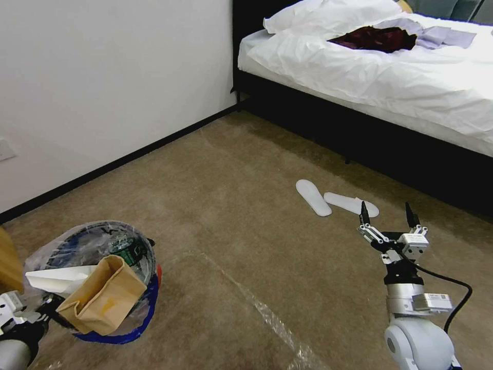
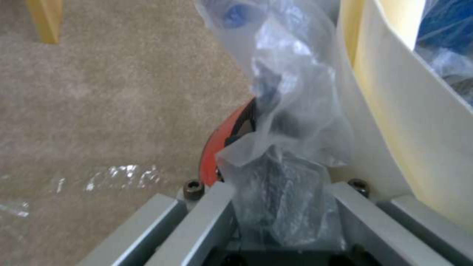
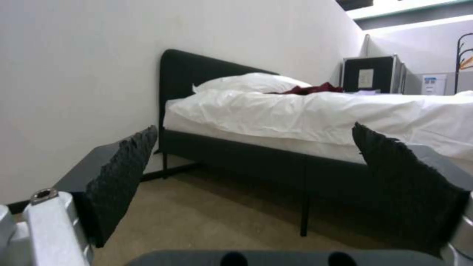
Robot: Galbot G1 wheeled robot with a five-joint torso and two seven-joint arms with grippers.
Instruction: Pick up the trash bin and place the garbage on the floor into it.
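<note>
At the lower left, the trash bin [image 1: 105, 277], stuffed with a brown paper bag [image 1: 102, 295], was gripped at its bagged rim by the left gripper [image 1: 43, 308]; above the floor [image 1: 231, 216] at right, the right gripper [image 1: 389, 215] was held wide open, empty.

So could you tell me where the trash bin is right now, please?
In the head view, the trash bin is low on the robot's left above the carpet, held at its rim by the left gripper.

Blue trash bin [image 1: 115, 277], clear blue-edged liner, stuffed with brown paper bag [image 1: 102, 295], white paper; above carpet floor [image 1: 246, 241]
</note>
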